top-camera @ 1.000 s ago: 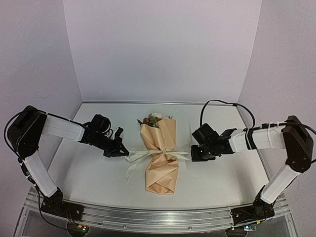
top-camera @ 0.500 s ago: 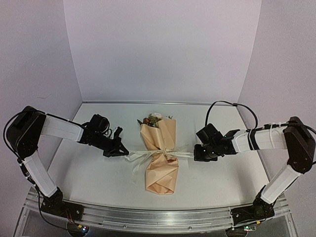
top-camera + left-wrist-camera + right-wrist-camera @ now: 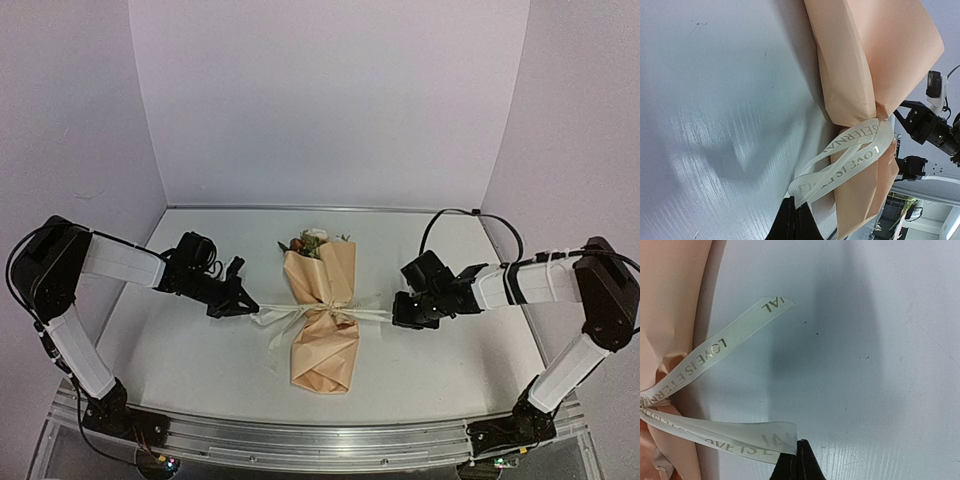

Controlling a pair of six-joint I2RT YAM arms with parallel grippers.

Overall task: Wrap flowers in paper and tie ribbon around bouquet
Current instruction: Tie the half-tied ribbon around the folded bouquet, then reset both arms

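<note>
On the table (image 3: 180,370), I see the bouquet (image 3: 322,320) lying with its flowers (image 3: 310,243) at the far end, left gripper (image 3: 250,309) and right gripper (image 3: 396,316) each clamped on a ribbon (image 3: 272,316) end either side of its tied waist.

The bouquet (image 3: 325,350) lies in the middle of the tabletop (image 3: 180,370), its flowers (image 3: 308,243) toward the far edge. The ribbon (image 3: 280,314) goes around its waist, one end reaching the left pincer (image 3: 245,308), the other the right pincer (image 3: 396,317).
</note>
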